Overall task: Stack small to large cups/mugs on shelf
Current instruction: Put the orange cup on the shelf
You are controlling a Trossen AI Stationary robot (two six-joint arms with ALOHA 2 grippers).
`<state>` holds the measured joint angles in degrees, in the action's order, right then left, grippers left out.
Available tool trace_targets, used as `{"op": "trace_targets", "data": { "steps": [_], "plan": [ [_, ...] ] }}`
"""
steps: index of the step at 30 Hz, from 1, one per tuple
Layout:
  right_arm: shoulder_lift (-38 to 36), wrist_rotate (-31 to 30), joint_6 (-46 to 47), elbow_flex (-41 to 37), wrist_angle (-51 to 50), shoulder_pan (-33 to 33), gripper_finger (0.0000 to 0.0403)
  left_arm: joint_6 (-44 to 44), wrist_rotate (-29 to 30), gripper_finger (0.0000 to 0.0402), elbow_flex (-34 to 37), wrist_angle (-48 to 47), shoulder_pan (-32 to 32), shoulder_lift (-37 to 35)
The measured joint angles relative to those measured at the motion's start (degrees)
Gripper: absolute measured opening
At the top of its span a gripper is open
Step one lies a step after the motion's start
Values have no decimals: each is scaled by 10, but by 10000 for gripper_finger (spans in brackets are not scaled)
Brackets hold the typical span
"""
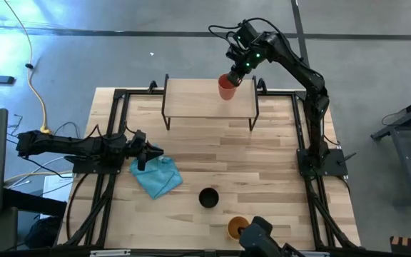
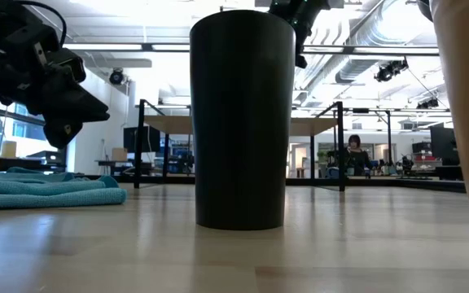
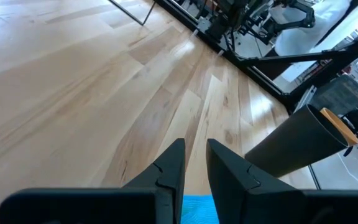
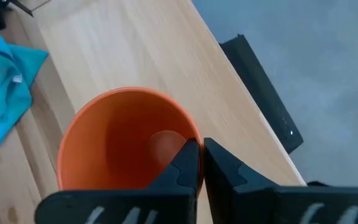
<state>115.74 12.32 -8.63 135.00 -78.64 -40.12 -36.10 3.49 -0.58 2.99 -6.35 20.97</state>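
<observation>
Red plastic tumbler cup (image 1: 226, 87) pinched by its rim in my right gripper (image 1: 235, 76), over the light-wood shelf (image 1: 191, 98).
I hold it by the wall to set it upright; left gripper (image 1: 148, 151) idles above the blue cloth (image 1: 157, 176), fingers narrow and empty.

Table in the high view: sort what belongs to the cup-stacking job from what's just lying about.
Job:
- red cup, gripped at the rim by the right pincer, at the shelf
- black cup
- yellow-orange cup

Lying about:
- blue cloth, under the left pincer
</observation>
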Motion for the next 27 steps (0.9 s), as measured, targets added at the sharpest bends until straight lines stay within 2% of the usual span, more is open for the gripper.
{"op": "trace_targets", "data": {
  "steps": [10,16,21,27],
  "plan": [
    [-3,1,-9,-1,7,0,0,-4,0,56,0,0,0,0],
    [-39,1,-15,-12,18,-2,0,-4,0,56,0,-1,0,0],
    [-72,8,-5,-67,74,-4,0,-1,2,56,0,-2,0,0],
    [-106,10,1,-177,129,-4,0,1,2,56,0,-1,0,0]
  ]
}}
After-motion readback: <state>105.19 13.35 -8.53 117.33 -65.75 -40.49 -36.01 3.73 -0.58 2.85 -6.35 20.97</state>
